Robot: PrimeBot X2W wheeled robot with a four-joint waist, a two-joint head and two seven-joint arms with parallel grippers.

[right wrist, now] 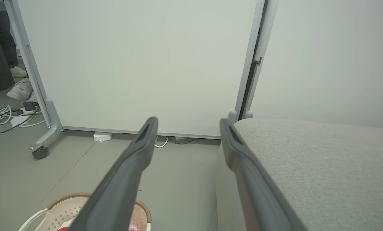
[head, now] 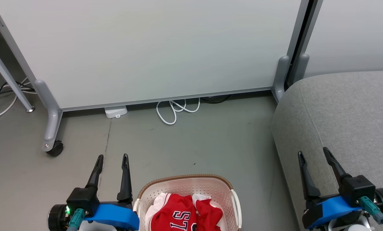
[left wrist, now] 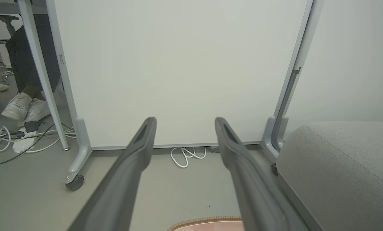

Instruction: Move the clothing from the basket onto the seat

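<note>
Red clothing [head: 185, 215] with black white-outlined letters lies bunched in the cream perforated basket [head: 210, 187] at the bottom centre of the head view; the basket's brown rim [left wrist: 207, 220] also peeks into the left wrist view and the basket [right wrist: 63, 208] shows low in the right wrist view. My left gripper [head: 112, 158] hovers open just left of the basket, nothing between its fingers. My right gripper [head: 313, 153] is open above the left edge of the light-grey seat [head: 345, 109], which fills the right side. Both grippers are empty.
A white wheeled partition [head: 146, 48] stands behind the grey floor, its caster [head: 54, 148] at the left. White cables [head: 173, 110] and a small white box [head: 116, 112] lie under it. A person's white shoes [left wrist: 24, 107] and more cables are at far left.
</note>
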